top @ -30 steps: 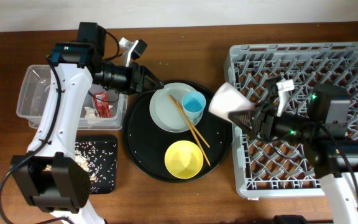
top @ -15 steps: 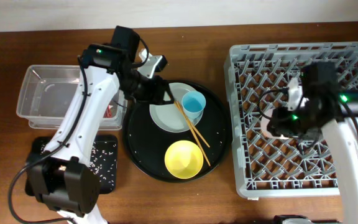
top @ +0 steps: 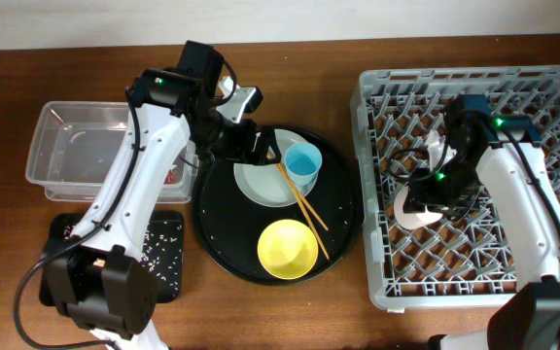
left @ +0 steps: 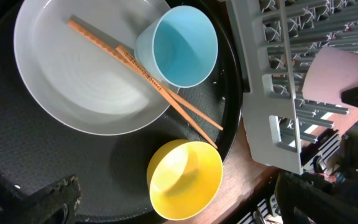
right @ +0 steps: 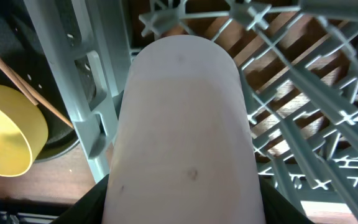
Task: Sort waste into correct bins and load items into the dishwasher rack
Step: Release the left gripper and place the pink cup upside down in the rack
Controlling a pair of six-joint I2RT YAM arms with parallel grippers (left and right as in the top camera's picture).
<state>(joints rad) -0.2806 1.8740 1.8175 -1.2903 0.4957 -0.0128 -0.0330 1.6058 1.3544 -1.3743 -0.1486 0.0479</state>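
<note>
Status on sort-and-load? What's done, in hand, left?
Done: scraps in small black tray, red wrapper in clear tub.
In hand: right pincer holds pink cup down in the rack.
To do: plate, blue cup, chopsticks, yellow bowl on round tray.

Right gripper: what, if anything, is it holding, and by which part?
The pink cup, pinched across its sides near the wrist-camera end by the right gripper, over the dishwasher rack.

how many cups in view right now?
2. The blue cup is at the plate's right edge on the round black tray; the pink cup is held in the right tool over the dishwasher rack. Others may be hidden.
</note>
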